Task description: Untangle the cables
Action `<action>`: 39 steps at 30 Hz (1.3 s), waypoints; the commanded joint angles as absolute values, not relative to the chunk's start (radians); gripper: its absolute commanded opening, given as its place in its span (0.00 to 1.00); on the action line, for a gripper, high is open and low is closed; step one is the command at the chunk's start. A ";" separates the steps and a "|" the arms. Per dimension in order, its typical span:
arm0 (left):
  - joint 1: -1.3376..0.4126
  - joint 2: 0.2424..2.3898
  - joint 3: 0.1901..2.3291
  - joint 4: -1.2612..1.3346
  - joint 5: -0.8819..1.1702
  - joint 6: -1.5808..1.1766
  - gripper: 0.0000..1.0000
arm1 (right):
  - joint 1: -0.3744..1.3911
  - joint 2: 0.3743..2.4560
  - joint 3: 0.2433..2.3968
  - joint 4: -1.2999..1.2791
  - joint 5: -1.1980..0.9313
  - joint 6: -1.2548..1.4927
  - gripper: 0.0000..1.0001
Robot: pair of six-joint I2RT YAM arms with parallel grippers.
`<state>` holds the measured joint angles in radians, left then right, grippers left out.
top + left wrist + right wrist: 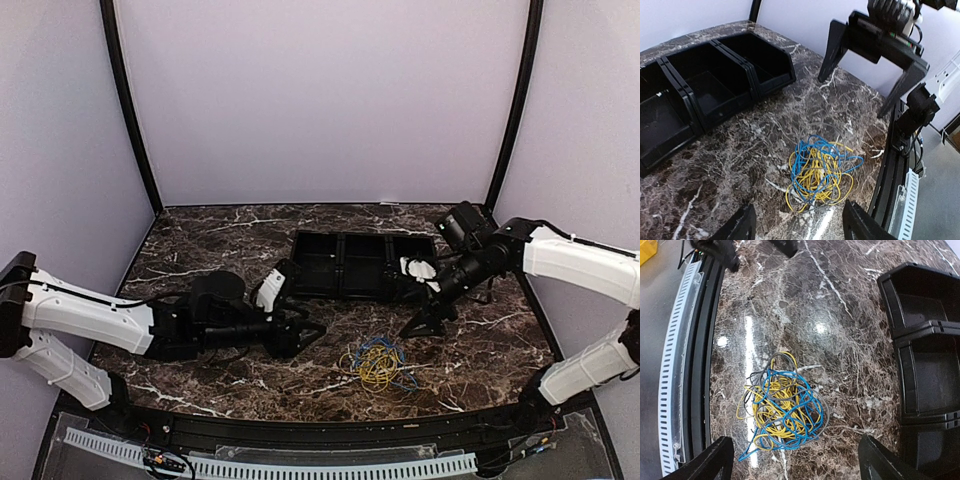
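At the left fingers (308, 338): spread apart, nothing clamped, low over the table (200, 240), in front of the bins (365, 236) toward their left end. At the right fingers (428, 322): wide apart too, empty, pointing down just in front of the bins' right end.

By count: two arms, two pairs of fingers, three black bins touching in one row, one heap of cables (378, 365).

Of the heap: flat on the table in front of the bins, apart from them, between both pairs of fingers, touched by neither. Loose loops of yellow, blue and grey wire wound through one another; yellow densest at the core, blue across it, grey straying at the edge. Cannot tell how many separate wires.
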<state>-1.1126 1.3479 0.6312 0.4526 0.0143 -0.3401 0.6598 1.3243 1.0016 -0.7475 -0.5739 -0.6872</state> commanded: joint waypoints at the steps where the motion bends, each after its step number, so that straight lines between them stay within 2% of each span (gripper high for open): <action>1: -1.148 1.454 0.687 0.514 0.031 -0.352 0.60 | 0.650 1.329 0.941 -0.633 -0.496 -0.628 0.84; 6: -1.178 1.573 0.730 0.580 0.050 -0.373 0.59 | 0.649 1.389 0.946 -0.620 -0.482 -0.622 0.70; 17: -1.196 1.679 0.778 0.648 0.051 -0.415 0.59 | 0.622 1.531 0.993 -0.624 -0.516 -0.504 0.76; 20: -1.199 1.685 0.776 0.652 0.044 -0.414 0.59 | 0.606 1.571 1.011 -0.628 -0.534 -0.485 0.75; 24: -1.206 1.689 0.776 0.654 0.023 -0.414 0.59 | 0.594 1.608 1.040 -0.670 -0.621 -0.486 0.61; 31: -1.219 1.715 0.783 0.671 -0.108 -0.400 0.61 | 0.591 1.672 1.080 -0.761 -0.734 -0.523 0.26; 33: -1.219 1.734 0.803 0.671 -0.126 -0.391 0.62 | 0.591 1.679 1.080 -0.774 -0.741 -0.527 0.23; 39: -1.220 1.798 0.866 0.681 -0.166 -0.376 0.62 | 0.591 1.675 1.072 -0.777 -0.736 -0.519 0.22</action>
